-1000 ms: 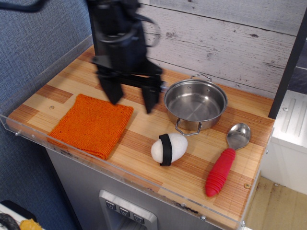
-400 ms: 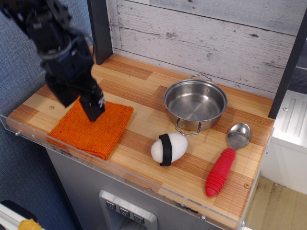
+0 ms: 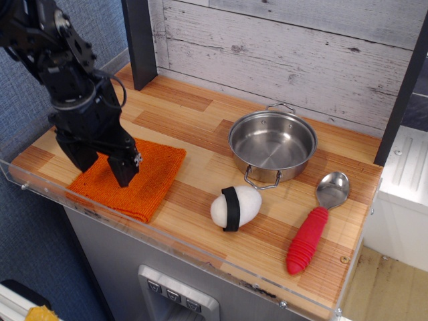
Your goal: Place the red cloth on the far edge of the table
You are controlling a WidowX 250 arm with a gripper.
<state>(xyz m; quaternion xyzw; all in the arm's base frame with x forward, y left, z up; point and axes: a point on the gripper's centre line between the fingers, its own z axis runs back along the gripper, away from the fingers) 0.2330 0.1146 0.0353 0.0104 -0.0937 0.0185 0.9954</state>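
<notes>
Black robot hand (image 3: pixel 101 164) is low over the square orange-red ribbed knitted cloth (image 3: pixel 137 177), two dark fingers (image 3: pixel 124 167) spread fairly wide and pointing down at the cloth's left and middle part. Fingertips look at or just above the fabric; contact cannot be told. Nothing is held between the fingers.

The cloth lies flat at the near left corner of the light-and-dark wood-plank counter (image 3: pixel 200 120), its front corner just beside the clear acrylic rim (image 3: pixel 174 242). Its back edge is well apart from the far side by the whitewashed plank wall (image 3: pixel 287 53).

To the right, a round steel pan with wire loop handles (image 3: pixel 273 147) stands mid-counter, empty. A white egg-shaped object with a black band (image 3: pixel 235 206) lies just in front of the pan. A spoon with a steel bowl and ribbed red handle (image 3: pixel 314 224) lies near the right end, bowl toward the wall.
</notes>
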